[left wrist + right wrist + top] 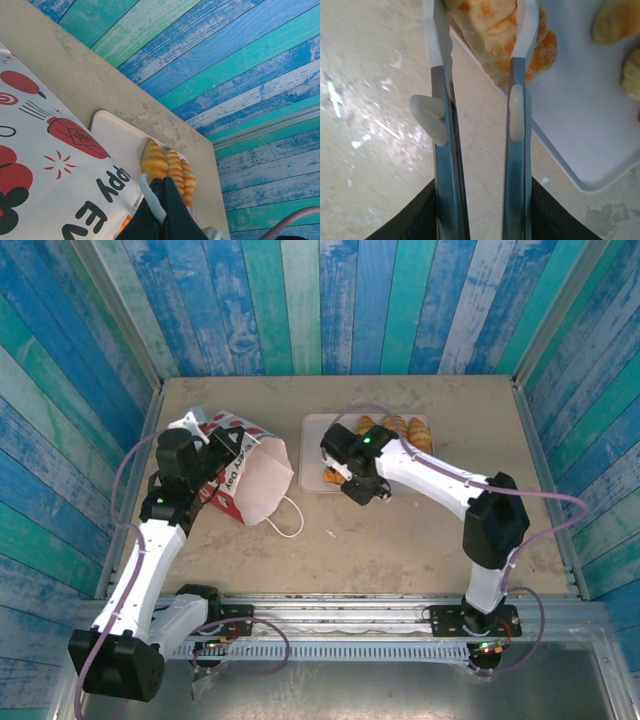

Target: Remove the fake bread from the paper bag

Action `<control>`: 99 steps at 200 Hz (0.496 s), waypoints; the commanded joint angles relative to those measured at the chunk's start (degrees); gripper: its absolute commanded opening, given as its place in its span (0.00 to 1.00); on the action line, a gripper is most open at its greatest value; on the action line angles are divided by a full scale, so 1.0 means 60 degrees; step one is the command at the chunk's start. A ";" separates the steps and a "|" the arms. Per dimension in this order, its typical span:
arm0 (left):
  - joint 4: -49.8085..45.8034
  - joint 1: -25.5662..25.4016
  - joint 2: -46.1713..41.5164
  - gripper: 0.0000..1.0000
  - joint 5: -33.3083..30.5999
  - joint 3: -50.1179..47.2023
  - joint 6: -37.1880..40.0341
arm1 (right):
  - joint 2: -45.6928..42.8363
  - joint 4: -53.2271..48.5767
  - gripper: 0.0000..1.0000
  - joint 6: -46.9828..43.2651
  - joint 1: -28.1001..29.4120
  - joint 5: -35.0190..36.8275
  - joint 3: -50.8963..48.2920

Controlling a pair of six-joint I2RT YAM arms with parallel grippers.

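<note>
Fig.: fake bread between bag & tray.
Paper bag (262, 478) on its side on tabletop (400, 530), L pincer (160, 187) clamped on its cord handle; R pincer (482, 17) with jaws either side of flaky fake bread (492, 45) at tray (580, 130) edge, squeezing or not unclear; 3 rolls (395, 427) in tray.

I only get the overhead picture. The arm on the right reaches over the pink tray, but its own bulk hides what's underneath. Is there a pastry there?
Observer: Yes. On its wrist camera, the right gripper has a flaky pastry between its jaws, straddling the tray edge. I can't tell whether they are squeezing it.
Visitor: And the other arm, by the bag?
Observer: On its wrist camera, the left gripper has its jaws shut on a white cord handle of the paper bag.
</note>
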 commanded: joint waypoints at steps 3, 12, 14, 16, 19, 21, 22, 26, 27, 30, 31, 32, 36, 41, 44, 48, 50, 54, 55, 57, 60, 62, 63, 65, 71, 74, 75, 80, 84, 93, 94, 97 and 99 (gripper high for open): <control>0.0244 -0.0019 -0.0120 0.00 0.0110 -0.0107 -0.0021 | -0.0952 -0.0256 0.38 -0.1038 -0.0572 0.0131 -0.0391; 0.0270 -0.0023 -0.0116 0.00 0.0119 -0.0097 -0.0037 | -0.1124 -0.0262 0.38 -0.1115 -0.0732 0.0029 -0.0472; 0.0272 -0.0023 -0.0116 0.00 0.0125 -0.0105 -0.0045 | -0.1149 -0.0262 0.38 -0.1110 -0.0771 0.0021 -0.0492; 0.0273 -0.0023 -0.0116 0.00 0.0119 -0.0096 -0.0050 | -0.1167 -0.0273 0.38 -0.1112 -0.0803 -0.0006 -0.0497; 0.0284 -0.0023 -0.0116 0.00 0.0126 -0.0106 -0.0039 | -0.1213 -0.0276 0.39 -0.1122 -0.0857 -0.0062 -0.0515; 0.0294 -0.0023 -0.0120 0.00 0.0116 -0.0097 -0.0049 | -0.1241 -0.0288 0.39 -0.1141 -0.0897 -0.0130 -0.0532; 0.0299 -0.0023 -0.0118 0.00 0.0114 -0.0102 -0.0051 | -0.1246 -0.0290 0.39 -0.1147 -0.0909 -0.0161 -0.0537; 0.0302 -0.0023 -0.0100 0.00 0.0115 -0.0104 -0.0052 | -0.1282 -0.0302 0.39 -0.1189 -0.0975 -0.0298 -0.0583; 0.0303 -0.0023 -0.0100 0.00 0.0128 -0.0099 -0.0052 | -0.1296 -0.0304 0.39 -0.1207 -0.0992 -0.0325 -0.0599; 0.0306 -0.0023 -0.0094 0.00 0.0132 -0.0099 -0.0052 | -0.1320 -0.0306 0.39 -0.1243 -0.1038 -0.0391 -0.0632; 0.0312 -0.0023 -0.0090 0.00 0.0137 -0.0104 -0.0052 | -0.1322 -0.0306 0.39 -0.1256 -0.1045 -0.0401 -0.0646; 0.0307 -0.0015 -0.0088 0.00 0.0132 -0.0098 -0.0045 | -0.1330 -0.0306 0.40 -0.1270 -0.1056 -0.0406 -0.0660; 0.0328 -0.0023 -0.0085 0.00 0.0133 -0.0092 -0.0065 | -0.1338 -0.0281 0.39 -0.1321 -0.1098 -0.0399 -0.0724; 0.0343 -0.0023 -0.0072 0.00 0.0140 -0.0090 -0.0067 | -0.1341 -0.0264 0.39 -0.1364 -0.1136 -0.0357 -0.0786; 0.0357 -0.0023 -0.0061 0.00 0.0154 -0.0089 -0.0067 | -0.1342 -0.0262 0.39 -0.1404 -0.1169 -0.0359 -0.0825; 0.0368 -0.0022 -0.0045 0.00 0.0162 -0.0086 -0.0076 | -0.1322 -0.0270 0.39 -0.1455 -0.1214 -0.0346 -0.0868; 0.0374 -0.0019 -0.0036 0.00 0.0176 -0.0088 -0.0080 | -0.1312 -0.0275 0.39 -0.1484 -0.1232 -0.0333 -0.0884; 0.0381 -0.0022 -0.0017 0.00 0.0182 -0.0079 -0.0081 | -0.1301 -0.0277 0.39 -0.1555 -0.1250 -0.0301 -0.0924; 0.0379 -0.0023 -0.0008 0.00 0.0191 -0.0072 -0.0089 | -0.1298 -0.0269 0.39 -0.1581 -0.1254 -0.0290 -0.0931; 0.0369 -0.0030 -0.0001 0.00 0.0198 -0.0066 -0.0076 | -0.1284 -0.0264 0.39 -0.1615 -0.1279 -0.0264 -0.0954; 0.0362 -0.0024 0.0014 0.00 0.0225 -0.0053 -0.0068 | -0.1286 -0.0244 0.39 -0.1664 -0.1297 -0.0235 -0.0976; 0.0361 -0.0023 0.0015 0.00 0.0228 -0.0047 -0.0060 | -0.1279 -0.0228 0.39 -0.1694 -0.1314 -0.0217 -0.0980; 0.0354 -0.0023 0.0023 0.00 0.0236 -0.0041 -0.0056 | -0.1272 -0.0223 0.39 -0.1702 -0.1322 -0.0212 -0.0981; 0.0348 -0.0023 0.0029 0.00 0.0249 -0.0036 -0.0053 | -0.1267 -0.0209 0.39 -0.1718 -0.1333 -0.0200 -0.0996; 0.0340 -0.0023 0.0043 0.00 0.0256 -0.0008 -0.0038 | -0.1248 -0.0171 0.39 -0.1795 -0.1347 -0.0159 -0.0995; 0.0335 -0.0023 0.0045 0.00 0.0266 -0.0006 -0.0038 | -0.1225 -0.0163 0.40 -0.1824 -0.1370 -0.0118 -0.0992; 0.0333 -0.0015 0.0045 0.00 0.0262 0.0002 -0.0038 | -0.1223 -0.0154 0.39 -0.1840 -0.1372 -0.0111 -0.0994; 0.0332 -0.0022 0.0045 0.00 0.0262 -0.0003 -0.0038 | -0.1201 -0.0116 0.40 -0.1880 -0.1372 -0.0070 -0.0980; 0.0332 -0.0022 0.0053 0.00 0.0267 -0.0002 -0.0038 | -0.1186 -0.0082 0.40 -0.1910 -0.1373 -0.0026 -0.0969; 0.0337 -0.0030 0.0034 0.00 0.0256 -0.0005 -0.0037 | -0.1134 -0.0036 0.40 -0.1991 -0.1401 0.0093 -0.0955; 0.0342 -0.0026 0.0032 0.00 0.0257 -0.0005 -0.0037 | -0.1134 -0.0025 0.40 -0.1989 -0.1395 0.0112 -0.0961; 0.0335 -0.0025 0.0031 0.00 0.0246 -0.0007 -0.0037 | -0.1119 0.0004 0.40 -0.2008 -0.1396 0.0172 -0.0959; 0.0344 -0.0016 0.0031 0.00 0.0233 -0.0013 -0.0030 | -0.1119 0.0020 0.40 -0.2022 -0.1402 0.0196 -0.0965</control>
